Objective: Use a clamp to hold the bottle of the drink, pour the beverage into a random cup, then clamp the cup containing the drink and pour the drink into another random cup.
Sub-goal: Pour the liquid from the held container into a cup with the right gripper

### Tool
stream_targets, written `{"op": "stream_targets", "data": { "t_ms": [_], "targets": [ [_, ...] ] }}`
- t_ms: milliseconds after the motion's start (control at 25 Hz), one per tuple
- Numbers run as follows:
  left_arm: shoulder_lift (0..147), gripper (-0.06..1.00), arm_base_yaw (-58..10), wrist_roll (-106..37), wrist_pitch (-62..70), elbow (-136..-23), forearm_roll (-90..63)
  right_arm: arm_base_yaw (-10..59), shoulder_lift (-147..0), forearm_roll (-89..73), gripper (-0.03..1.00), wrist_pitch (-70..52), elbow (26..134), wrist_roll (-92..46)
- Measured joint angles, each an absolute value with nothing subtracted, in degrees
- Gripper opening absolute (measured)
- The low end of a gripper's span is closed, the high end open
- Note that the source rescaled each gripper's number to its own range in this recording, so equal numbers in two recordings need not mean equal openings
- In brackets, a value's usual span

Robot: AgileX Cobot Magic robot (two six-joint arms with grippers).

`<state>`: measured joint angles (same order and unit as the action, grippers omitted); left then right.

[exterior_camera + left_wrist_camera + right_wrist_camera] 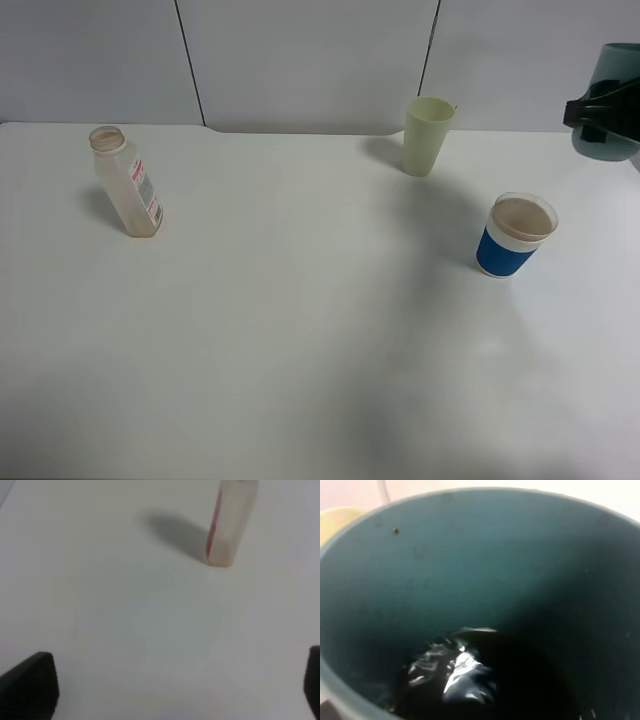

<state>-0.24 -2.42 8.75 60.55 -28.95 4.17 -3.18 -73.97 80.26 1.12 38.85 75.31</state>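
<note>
Gripping teal cup (612, 62): right fingers (592, 112); left fingers (31, 684) spread wide.

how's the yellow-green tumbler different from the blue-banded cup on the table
Colour: the yellow-green tumbler is one plain pale shade; the blue-banded cup is white with a blue band.
Shape: the tumbler looks taller and slimmer, the blue-banded cup squatter with a wider mouth.
Place: the tumbler stands farther back by the wall, the blue-banded cup nearer and to the right.
Both stand upright on the white table.

Teal cup (612, 70) cut off, rt edge.
</note>
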Motion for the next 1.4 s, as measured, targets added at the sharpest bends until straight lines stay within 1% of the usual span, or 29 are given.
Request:
{"op": "stream_targets", "data": {
  "t_ms": [120, 200, 280, 600, 800, 1080, 1400],
  "targets": [
    [-0.2, 1.00, -2.4, 8.8, 60.6, -29.0, 4.2, -3.3, -74.0, 94.5, 0.01, -3.5, 39.6, 93.3],
    [-0.2, 1.00, -2.4, 8.8, 60.6, -29.0, 4.2, -3.3, -74.0, 97.7, 0.01, -5.9, 39.6, 99.5],
    [-0.2, 1.00, -2.4, 8.8, 60.6, -29.0, 4.2, -3.3, -74.0, 98.6, 0.01, -8.1, 39.6, 101.7],
    [-0.2, 1.00, -2.4, 8.8, 60.6, -29.0, 4.2, -2.3, -78.3, 99.0, 0.01, -11.3, 42.8, 102.6],
    [-0.2, 1.00, -2.4, 8.8, 60.6, -29.0, 4.2, 1.7, -84.0, 98.9, 0.01, -16.7, 47.1, 100.6],
    [-0.2, 1.00, -2.4, 8.8, 60.6, -29.0, 4.2, 8.5, -94.3, 98.9, 0.01, -22.6, 53.6, 93.6],
    [-0.2, 1.00, -2.4, 8.8, 60.6, -29.0, 4.2, 13.5, -102.0, 98.8, 0.01, -27.9, 62.0, 88.5]
  ]
}}
